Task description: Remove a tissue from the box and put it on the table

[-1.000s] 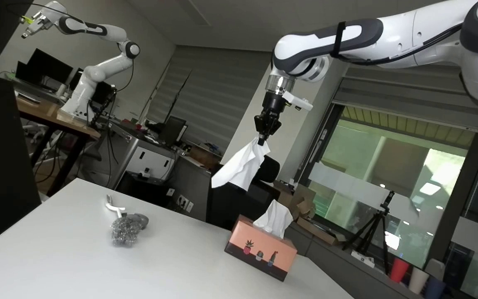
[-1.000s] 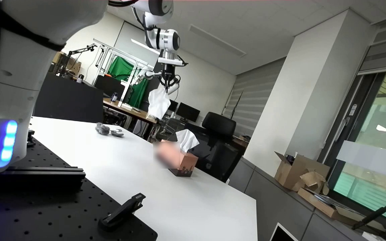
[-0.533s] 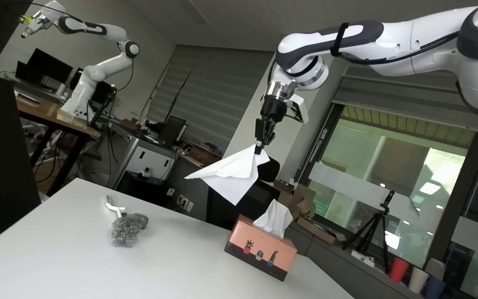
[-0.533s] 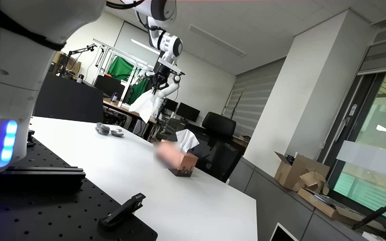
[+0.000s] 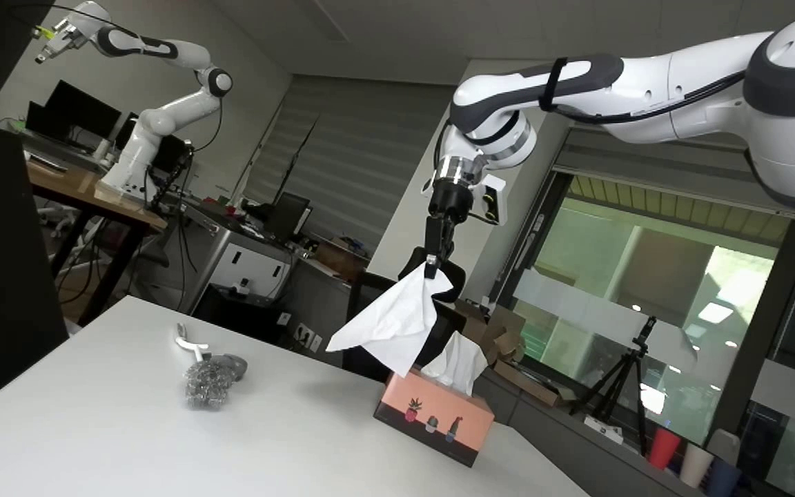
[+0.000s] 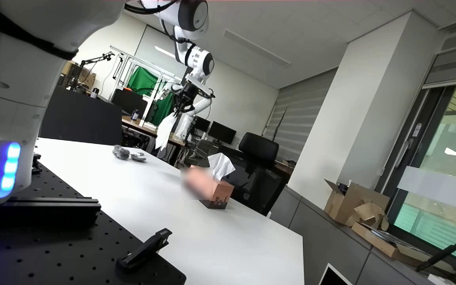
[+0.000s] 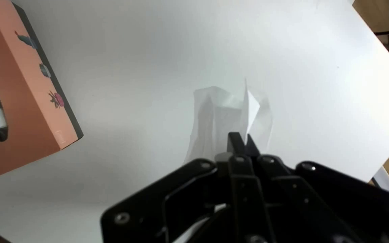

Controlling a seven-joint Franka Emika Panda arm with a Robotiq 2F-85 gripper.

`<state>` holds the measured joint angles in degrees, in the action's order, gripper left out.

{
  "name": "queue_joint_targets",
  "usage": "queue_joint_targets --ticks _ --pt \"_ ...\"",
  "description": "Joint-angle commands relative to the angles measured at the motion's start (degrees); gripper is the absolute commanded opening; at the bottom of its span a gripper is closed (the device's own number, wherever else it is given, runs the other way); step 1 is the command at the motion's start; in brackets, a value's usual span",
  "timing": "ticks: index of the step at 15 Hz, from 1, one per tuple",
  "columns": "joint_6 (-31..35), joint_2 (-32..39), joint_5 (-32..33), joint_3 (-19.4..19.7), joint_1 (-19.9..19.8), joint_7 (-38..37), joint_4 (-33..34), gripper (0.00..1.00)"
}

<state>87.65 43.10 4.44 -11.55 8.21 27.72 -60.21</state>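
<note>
My gripper (image 5: 432, 266) is shut on a white tissue (image 5: 394, 321), which hangs in the air above the table (image 5: 163, 449). The gripper (image 6: 177, 112) and the hanging tissue (image 6: 165, 132) also show in an exterior view. In the wrist view the fingertips (image 7: 243, 143) are together, with the thin tissue (image 7: 226, 118) spread beyond them over the white table (image 7: 130, 77). The orange tissue box (image 5: 432, 414) stands on the table with another white tissue (image 5: 458, 364) sticking out of its top. The box (image 7: 29, 125) is left of the gripper in the wrist view.
A grey fuzzy scrubber (image 5: 208, 381) with a white-handled item (image 5: 190, 345) lies on the table, apart from the box. A black clamp (image 6: 145, 251) sits on the black mounting plate (image 6: 54, 253). A black chair (image 6: 251, 174) stands behind the box, beyond the table edge.
My gripper has come lower and tilted, carrying the tissue. In an exterior view it has moved left, away from the box. The tissue swung outward, then hangs steeper now. The box has not moved.
</note>
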Motion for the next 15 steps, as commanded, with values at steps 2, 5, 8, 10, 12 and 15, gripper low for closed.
queue_joint_targets --ticks 2,5,8,10,12,15 --pt "-0.02 0.00 -0.01 -0.01 0.00 0.06 0.00 0.01" --pt "-0.04 0.00 -0.02 -0.01 0.00 0.10 0.00 0.01" --pt "4.29 -1.01 0.23 -0.02 -0.06 0.04 -2.45 0.00" --pt "14.82 -2.94 2.02 0.45 0.50 -0.55 -9.57 0.00" --pt "24.54 -3.05 4.10 0.36 0.71 -1.22 -14.68 0.00" --pt "39.50 -3.79 6.82 1.92 2.40 -3.64 -24.36 0.00"
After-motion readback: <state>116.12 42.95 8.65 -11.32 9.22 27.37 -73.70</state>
